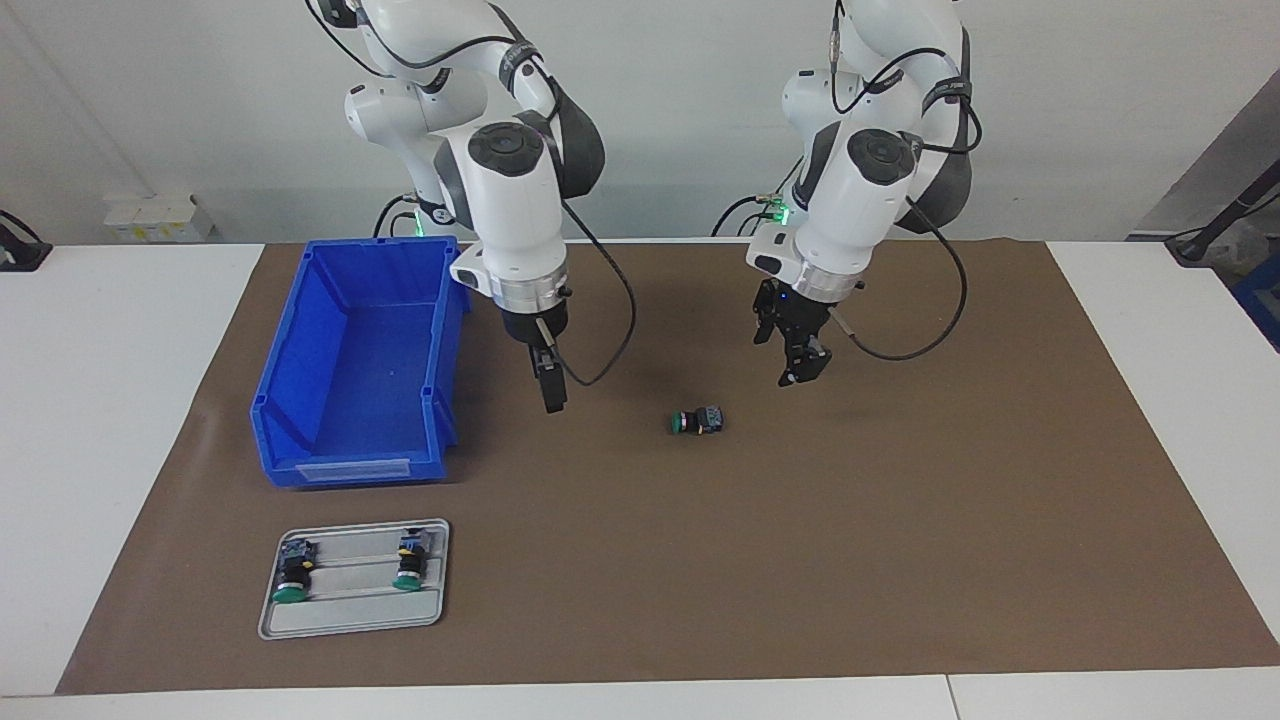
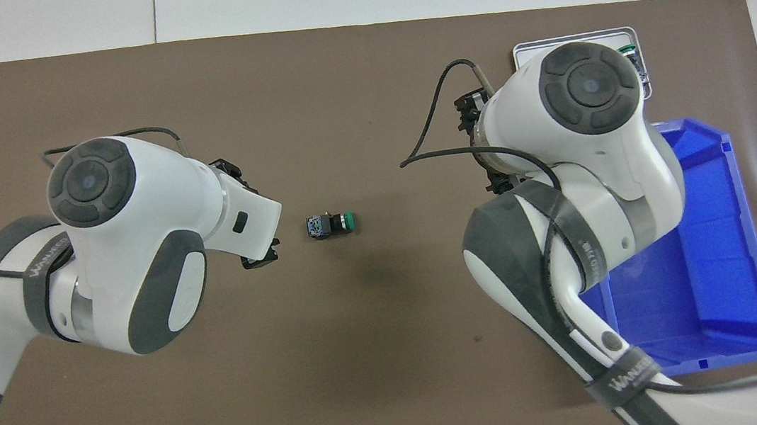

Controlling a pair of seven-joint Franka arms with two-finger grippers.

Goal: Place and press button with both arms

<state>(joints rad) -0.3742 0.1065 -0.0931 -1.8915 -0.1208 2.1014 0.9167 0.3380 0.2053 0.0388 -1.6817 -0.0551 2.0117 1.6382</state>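
The button (image 1: 697, 421) lies on its side on the brown mat (image 1: 900, 520) between both raised grippers, whose fingers are open, so a sideways press could push it away.

Blue bin (image 1: 360, 365), grey tray (image 1: 350, 610) beside it, brown mat (image 1: 800, 560)

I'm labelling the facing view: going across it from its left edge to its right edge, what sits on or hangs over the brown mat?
Blue bin → right gripper → button lying on the mat → left gripper.
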